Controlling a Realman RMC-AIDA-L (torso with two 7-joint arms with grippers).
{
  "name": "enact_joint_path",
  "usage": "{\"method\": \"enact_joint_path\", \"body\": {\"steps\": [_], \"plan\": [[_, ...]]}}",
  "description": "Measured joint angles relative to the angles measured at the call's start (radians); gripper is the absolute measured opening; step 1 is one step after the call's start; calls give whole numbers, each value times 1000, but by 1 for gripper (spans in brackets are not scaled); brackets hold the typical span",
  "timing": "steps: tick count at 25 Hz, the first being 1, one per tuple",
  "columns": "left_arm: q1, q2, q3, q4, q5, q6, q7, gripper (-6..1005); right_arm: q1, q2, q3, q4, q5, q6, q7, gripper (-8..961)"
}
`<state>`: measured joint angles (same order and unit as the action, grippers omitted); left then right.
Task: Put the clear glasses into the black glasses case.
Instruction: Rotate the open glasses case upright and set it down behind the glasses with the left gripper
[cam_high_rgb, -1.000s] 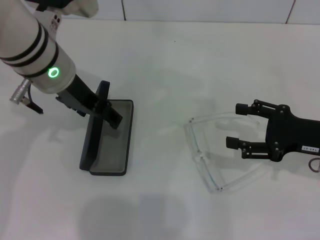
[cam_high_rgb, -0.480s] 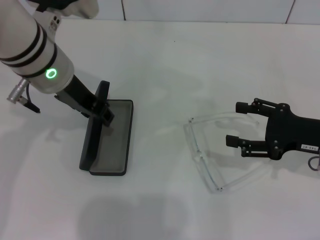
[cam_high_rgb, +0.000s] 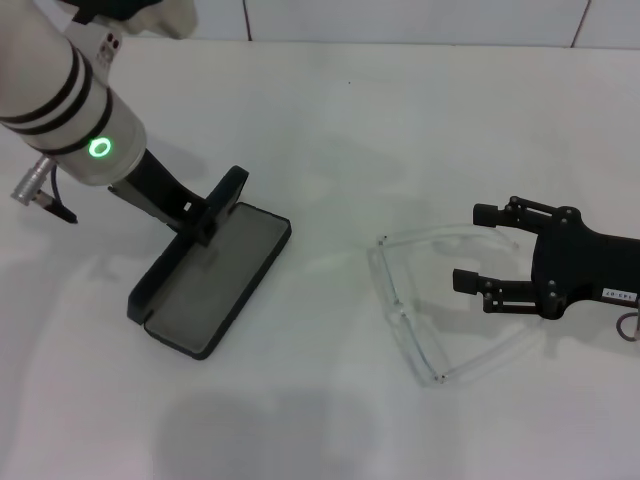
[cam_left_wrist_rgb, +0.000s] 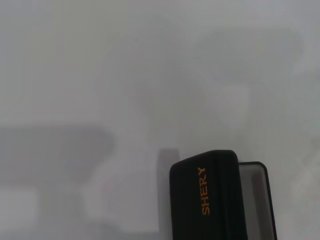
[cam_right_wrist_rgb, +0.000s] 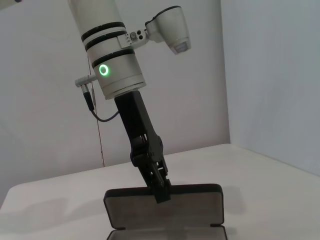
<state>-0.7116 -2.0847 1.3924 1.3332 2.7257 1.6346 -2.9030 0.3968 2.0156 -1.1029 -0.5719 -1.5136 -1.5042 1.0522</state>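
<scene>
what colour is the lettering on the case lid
Orange, on the black glasses case lid; clearest in the left wrist view.

One case (cam_high_rgb: 205, 290) (open), one glasses (cam_high_rgb: 420, 300)

White desk (cam_high_rgb: 330, 120) under me, plain and pale all the way across. Two things lie on it. On my left sits the black glasses case (cam_high_rgb: 210, 285), open, its tray flat on the desk with the grey lining facing up and the lid raised, turned at a slant to the desk's edge. Well apart from it, on my right, the clear glasses (cam_high_rgb: 405, 315) rest on the desk with both thin arms unfolded and pointing to my right.
</scene>
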Motion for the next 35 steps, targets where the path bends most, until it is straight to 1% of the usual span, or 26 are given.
{"method": "enact_joint_path", "body": {"steps": [1, 5, 10, 11, 12, 15, 18, 19, 20, 24, 29, 35], "plan": [[0, 0, 1, 2, 1, -2, 8, 276, 0, 0, 0, 0, 0, 0, 0, 854], [-1, -1, 3, 29, 2, -18, 87, 275, -1, 0, 0, 0, 0, 0, 0, 854], [0, -1, 14, 84, 33, -56, 291, 224, -4, 0, 0, 0, 0, 0, 0, 854], [1, -2, 33, 95, 53, -74, 369, 211, -5, 0, 0, 0, 0, -1, 0, 854], [1, -2, 36, 96, 55, -77, 379, 214, -6, 0, 0, 0, 0, -3, 0, 854], [3, -2, 64, 107, 73, -114, 497, 223, -9, 1, 0, 0, 0, -7, 0, 855], [11, -3, 92, 123, 73, -145, 580, 232, -14, 3, 0, 2, 0, -7, 0, 855], [11, -3, 92, 123, 73, -145, 580, 235, -16, 4, 0, 2, 0, -7, 0, 855], [33, -4, 134, 147, 67, -190, 649, 238, -17, 5, 0, 3, 0, -8, 0, 855], [51, -4, 176, 154, 45, -249, 744, 250, -20, 6, 0, 22, 11, -10, 0, 855], [36, -4, 200, 116, 36, -266, 791, 265, -20, 5, 1, 44, 27, -23, 0, 855], [12, -6, 231, 61, 31, -274, 807, 283, -21, 6, 2, 54, 27, -27, 0, 855]]}}
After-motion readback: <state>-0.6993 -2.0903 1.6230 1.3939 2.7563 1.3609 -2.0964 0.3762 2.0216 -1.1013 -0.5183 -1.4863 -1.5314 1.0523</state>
